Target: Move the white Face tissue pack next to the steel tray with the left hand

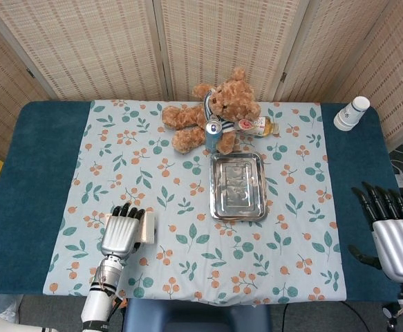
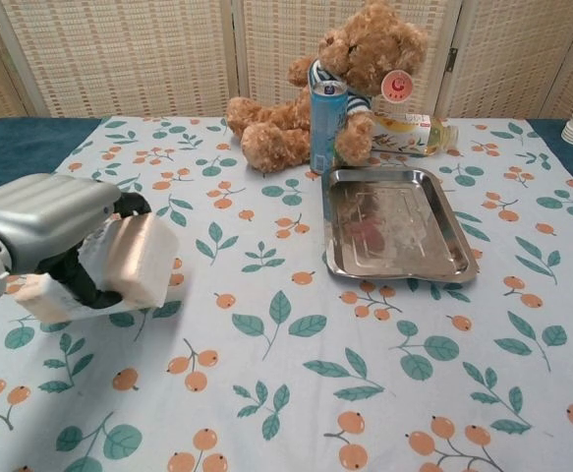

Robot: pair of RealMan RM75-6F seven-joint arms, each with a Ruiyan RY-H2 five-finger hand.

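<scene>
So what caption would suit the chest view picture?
Left hand holds the tissue pack above the cloth, well left of the steel tray.
</scene>
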